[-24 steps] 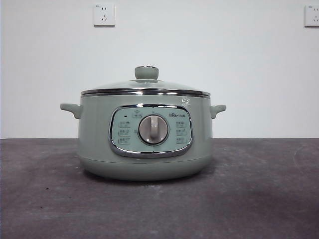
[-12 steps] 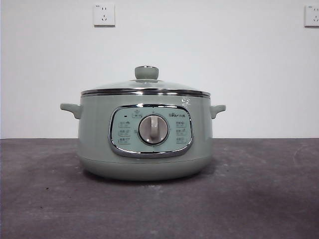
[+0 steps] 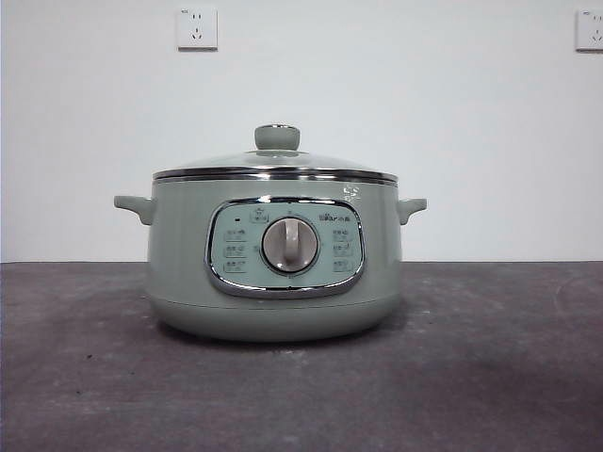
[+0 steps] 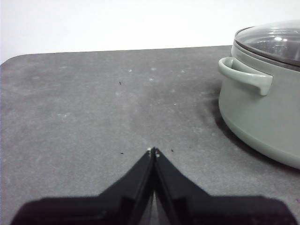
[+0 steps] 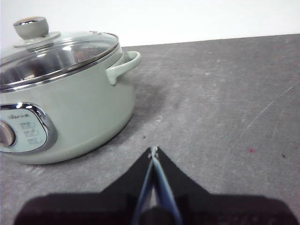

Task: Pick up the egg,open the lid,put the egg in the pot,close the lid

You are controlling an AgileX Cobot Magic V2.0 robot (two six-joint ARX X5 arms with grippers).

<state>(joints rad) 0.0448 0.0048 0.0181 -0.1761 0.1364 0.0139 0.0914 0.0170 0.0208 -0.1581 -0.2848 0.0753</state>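
Two grippers wait low over the grey table (image 3: 490, 377), neither at work and neither seen in the front view. The left gripper (image 4: 153, 151) rises from the bottom centre of its own frame with both black jaws pressed together at the tips, holding nothing. The right gripper (image 5: 153, 150) does likewise, its jaws meeting at a point and empty. The pot (image 3: 273, 259) stands at the centre of the front view, its control panel and grey dial (image 3: 289, 245) facing the camera. It fills the right edge of the left wrist frame and the left half of the right wrist frame, so it lies between the two arms, apart from both. The lid (image 3: 275, 168) sits flat and closed on the pot's rim, its pale green knob (image 3: 277, 137) upright at the top. The egg shows in none of the three views; its place cannot be told, though something brownish seen through the glass in the right wrist frame is too blurred to name. Two wall sockets (image 3: 197, 28) occupy the upper corners of the front view. Judged from this layout, either no step has begun or the work is already finished. If beginning, the next move calls for finding the egg, spreading one gripper's jaws and closing them gently round the shell.
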